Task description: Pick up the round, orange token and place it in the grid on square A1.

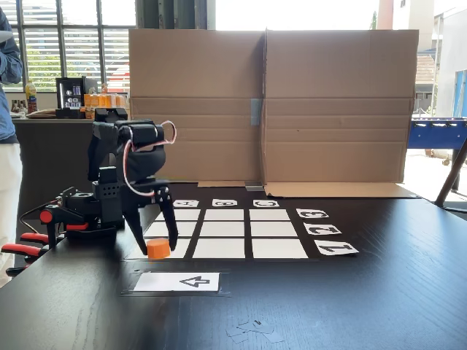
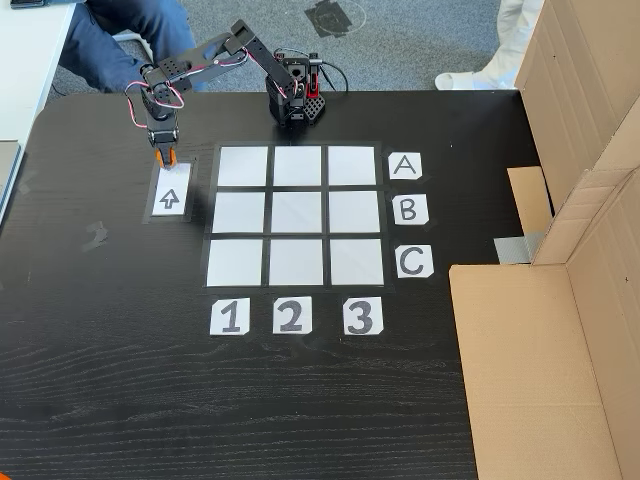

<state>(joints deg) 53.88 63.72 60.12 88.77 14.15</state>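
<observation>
**Orange token between the fingers, still short of the grid**

Orange plastic shows low between the two dark fingers of the gripper (image 1: pixel 158 246) — the round, orange token (image 1: pixel 158 249) sits right at the fingertips, just above the black table (image 1: pixel 350 306). The fingers stand narrow, closed in on the puck from both sides, so I judge the grasp made; in the high fixed view the token (image 2: pixel 161 158) is a small orange fleck under the gripper (image 2: pixel 161 160).

Just in front of the tool, toward the camera in the low view, lies the white arrow card (image 1: pixel 177 281); beside the tool, to its right in that view, begins the grid (image 1: pixel 225 230), all nine cells bare. Square A1 (image 2: pixel 243 166) — the corner cell nearest the gripper — is just beside the fingers, not under them.

So the reach and the grip look done; the lift is under way, and the rest of it, the short carry sideways onto A1 and the release are all left.
</observation>
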